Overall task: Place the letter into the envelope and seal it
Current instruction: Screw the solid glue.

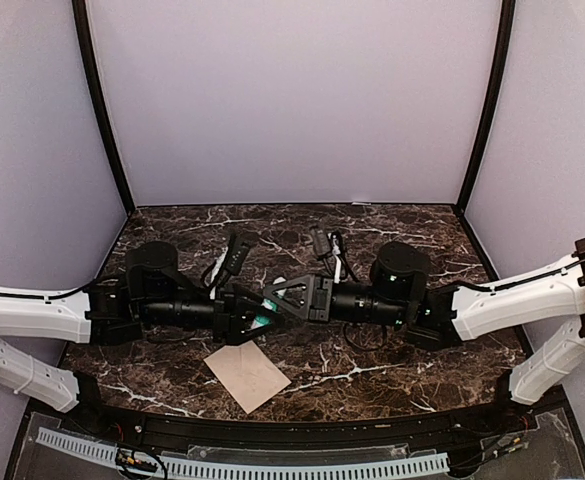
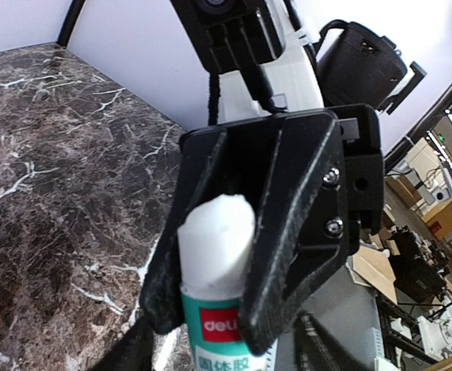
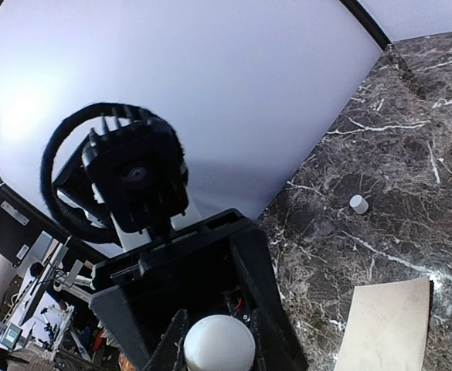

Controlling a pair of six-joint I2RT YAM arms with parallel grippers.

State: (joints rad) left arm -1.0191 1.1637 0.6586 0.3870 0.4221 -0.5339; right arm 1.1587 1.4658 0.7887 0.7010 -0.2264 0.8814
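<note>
probably sealing prep: right gripper (image 2: pixel 210 321) pinches uncapped glue stick (image 2: pixel 214 239), left gripper (image 1: pixel 255 322) hold can't tell. envelope (image 1: pixel 247 375) flat on table (image 1: pixel 392 370) near them, letter not visible. next needs glue lowered onto flap.

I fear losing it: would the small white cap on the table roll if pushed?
The cap looks round and stands on end, so a nudge would probably slide it; tipped, it may roll. Being tiny, it is likely light.

Glue stick (image 2: pixel 214 247) between left tool (image 1: pixel 255 320) and right tool (image 1: pixel 278 299), envelope (image 1: pixel 247 375) on table (image 1: pixel 402 235) nearer.
</note>
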